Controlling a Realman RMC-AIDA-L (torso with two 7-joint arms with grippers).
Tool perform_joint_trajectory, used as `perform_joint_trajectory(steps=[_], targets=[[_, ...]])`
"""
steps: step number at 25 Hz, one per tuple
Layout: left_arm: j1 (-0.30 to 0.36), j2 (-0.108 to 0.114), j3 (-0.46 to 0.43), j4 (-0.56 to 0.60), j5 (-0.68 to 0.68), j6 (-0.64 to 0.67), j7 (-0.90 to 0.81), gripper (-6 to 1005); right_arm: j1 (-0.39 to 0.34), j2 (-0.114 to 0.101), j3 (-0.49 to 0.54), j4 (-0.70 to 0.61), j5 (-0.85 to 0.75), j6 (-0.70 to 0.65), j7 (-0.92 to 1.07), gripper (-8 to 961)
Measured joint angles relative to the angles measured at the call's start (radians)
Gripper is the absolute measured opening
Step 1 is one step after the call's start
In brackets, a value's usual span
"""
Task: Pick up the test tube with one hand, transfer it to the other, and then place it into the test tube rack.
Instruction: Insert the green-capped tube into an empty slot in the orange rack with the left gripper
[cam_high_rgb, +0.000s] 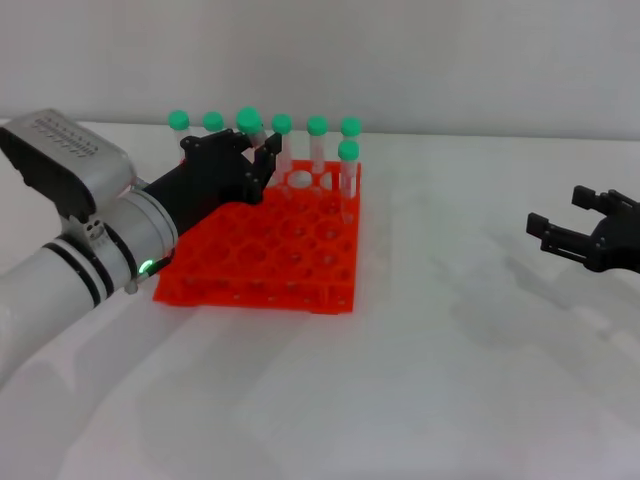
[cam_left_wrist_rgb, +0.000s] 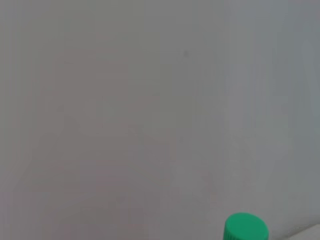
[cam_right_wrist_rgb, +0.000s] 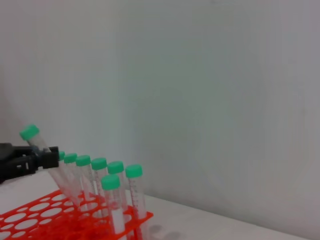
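The orange-red test tube rack (cam_high_rgb: 262, 252) stands left of centre on the white table; it also shows in the right wrist view (cam_right_wrist_rgb: 30, 220). My left gripper (cam_high_rgb: 266, 157), on the banded silver arm with the green light, is over the rack's back rows and shut on a green-capped test tube (cam_high_rgb: 249, 121). In the right wrist view the tube (cam_right_wrist_rgb: 37, 142) is tilted, its lower end down at the rack's holes. My right gripper (cam_high_rgb: 566, 212) is open and empty, low over the table at the far right.
Several other green-capped tubes (cam_high_rgb: 317, 127) stand upright in the rack's back rows, close around the held tube. One green cap (cam_left_wrist_rgb: 245, 227) shows in the left wrist view against the grey wall. Bare white table (cam_high_rgb: 450, 350) lies between rack and right gripper.
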Motion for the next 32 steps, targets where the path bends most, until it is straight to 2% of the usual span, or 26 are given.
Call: perform_joint_trajectory(steps=[14, 22, 32], targets=[[-0.066, -0.013, -0.002, -0.002, 0.087, -0.062, -0.037, 218, 0.025, 0.002, 0.000, 0.021, -0.004, 0.000, -0.005, 857], [-0.083, -0.015, 0.001, -0.003, 0.101, -0.112, -0.071, 219, 0.022, 0.002, 0.004, 0.023, -0.004, 0.000, -0.005, 857], [-0.094, -0.015, -0.001, -0.006, 0.152, -0.115, -0.129, 220, 0.029, 0.002, 0.000, 0.024, -0.002, -0.002, -0.006, 857]])
